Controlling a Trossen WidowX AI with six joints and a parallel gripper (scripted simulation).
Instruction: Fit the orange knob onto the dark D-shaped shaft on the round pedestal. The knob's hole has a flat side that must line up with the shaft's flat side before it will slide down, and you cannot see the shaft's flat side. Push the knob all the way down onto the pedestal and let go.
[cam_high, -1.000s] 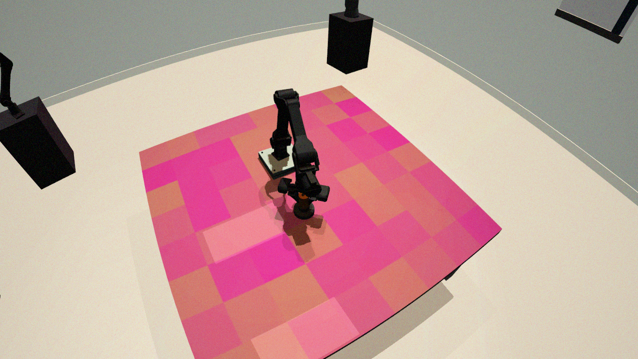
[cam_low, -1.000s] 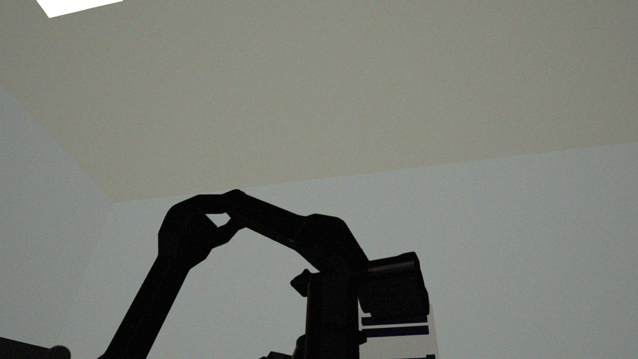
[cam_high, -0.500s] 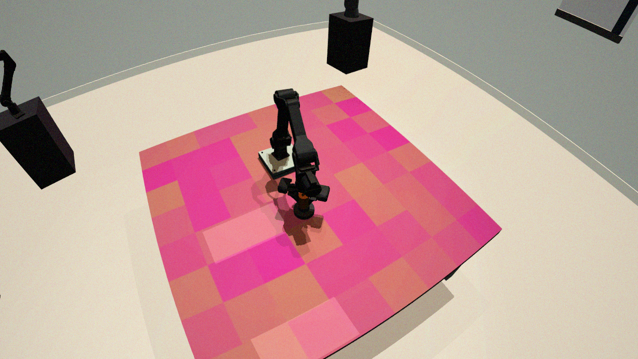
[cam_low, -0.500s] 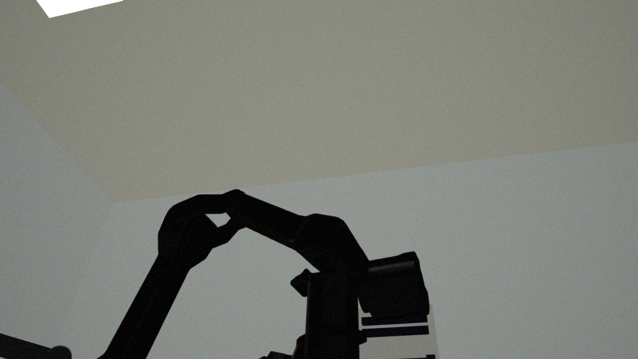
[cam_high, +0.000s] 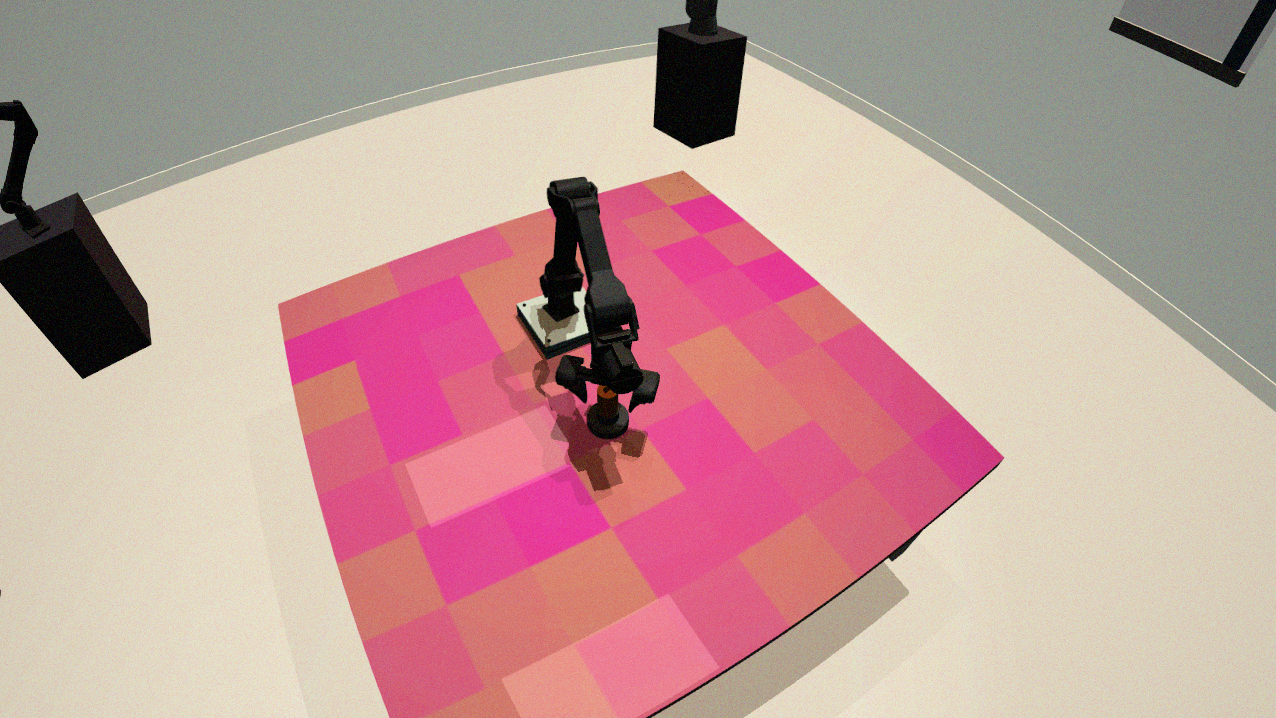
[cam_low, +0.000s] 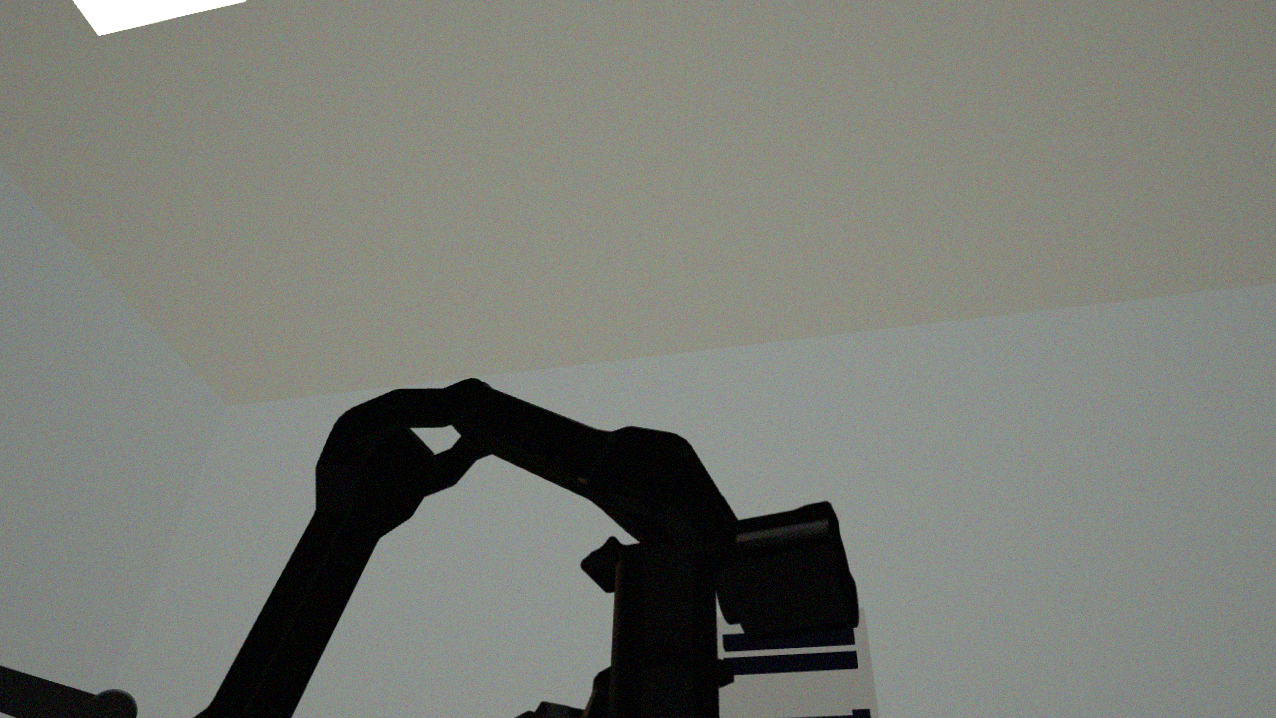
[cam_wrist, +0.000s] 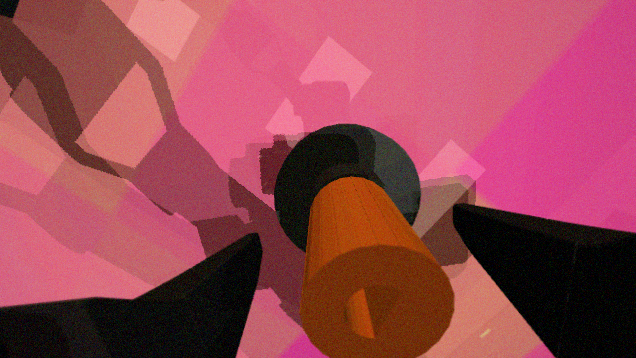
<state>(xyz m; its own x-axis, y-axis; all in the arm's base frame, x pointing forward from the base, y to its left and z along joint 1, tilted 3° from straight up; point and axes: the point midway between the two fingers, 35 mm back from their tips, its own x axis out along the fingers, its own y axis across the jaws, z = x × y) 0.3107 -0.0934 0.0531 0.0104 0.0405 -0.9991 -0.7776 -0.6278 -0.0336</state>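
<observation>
Evidently the black fingers of the gripper (cam_high: 608, 389) (cam_wrist: 357, 222) are spread nearly as wide as they go, one on either side of the orange cylindrical knob (cam_high: 607, 406) (cam_wrist: 367, 280), with a gap on both sides and nothing in their hold. The knob stands over the dark round pedestal (cam_high: 607, 421) (cam_wrist: 397, 165), on the patchwork pink-and-orange desk (cam_high: 758, 464) (cam_wrist: 540, 90), on the near side of the arm's pale base plate (cam_high: 549, 342).

If the knob is only perched on the shaft, with the flats out of line, an uneven brush from either finger as the arm lifts could tip or turn it. Were it fully down, a finger catching its side might still drag it upward.

The dark shaft is hidden, so the flats' match can't be checked; whether the knob's bottom meets the pedestal is hard to tell. The exterior view cuts off the knob and fingers altogether.
</observation>
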